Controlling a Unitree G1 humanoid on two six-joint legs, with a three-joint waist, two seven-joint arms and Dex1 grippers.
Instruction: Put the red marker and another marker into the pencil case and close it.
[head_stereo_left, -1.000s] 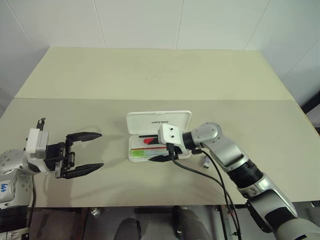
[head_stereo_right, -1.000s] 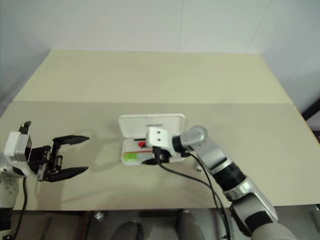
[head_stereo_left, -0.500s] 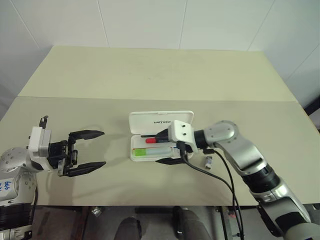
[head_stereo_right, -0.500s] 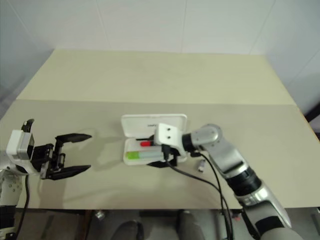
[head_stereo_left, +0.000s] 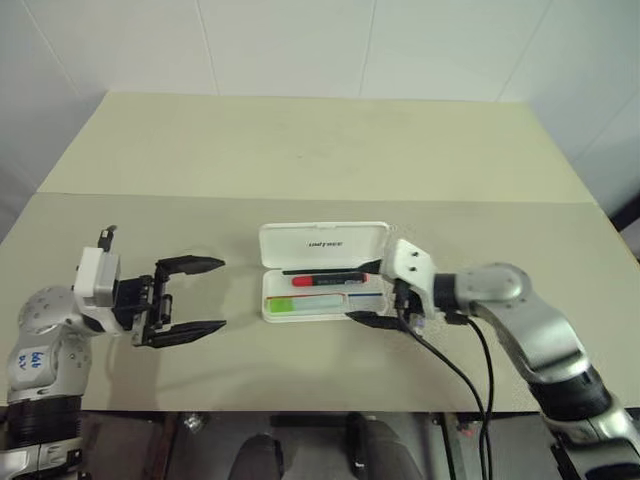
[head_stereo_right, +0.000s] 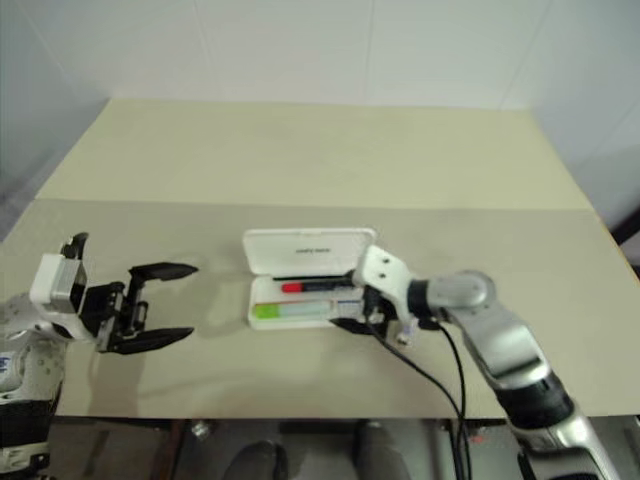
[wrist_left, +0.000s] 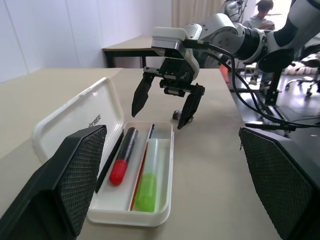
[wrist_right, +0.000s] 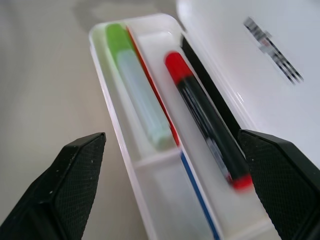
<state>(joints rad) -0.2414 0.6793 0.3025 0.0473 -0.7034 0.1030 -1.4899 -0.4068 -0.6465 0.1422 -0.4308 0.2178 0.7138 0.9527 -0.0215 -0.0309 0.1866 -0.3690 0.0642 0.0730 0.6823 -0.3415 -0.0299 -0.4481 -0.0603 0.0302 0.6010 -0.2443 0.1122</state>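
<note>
At the lower left of the frame the left claw (head_stereo_left: 190, 298) hangs released over the table (head_stereo_left: 300, 150), holding nothing. At centre the pencil case (head_stereo_left: 322, 242) lies open, the light-green marker (head_stereo_left: 300, 304) and red marker (head_stereo_left: 325, 280) both inside: loading is not done yet, closing remains too. Right of it the right claw (head_stereo_left: 372, 292) is released at the case's end. A small grey piece beside it is largely hidden.

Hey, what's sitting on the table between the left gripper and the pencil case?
Nothing: in the left eye view only bare table lies between the open left gripper and the open pencil case.
</note>
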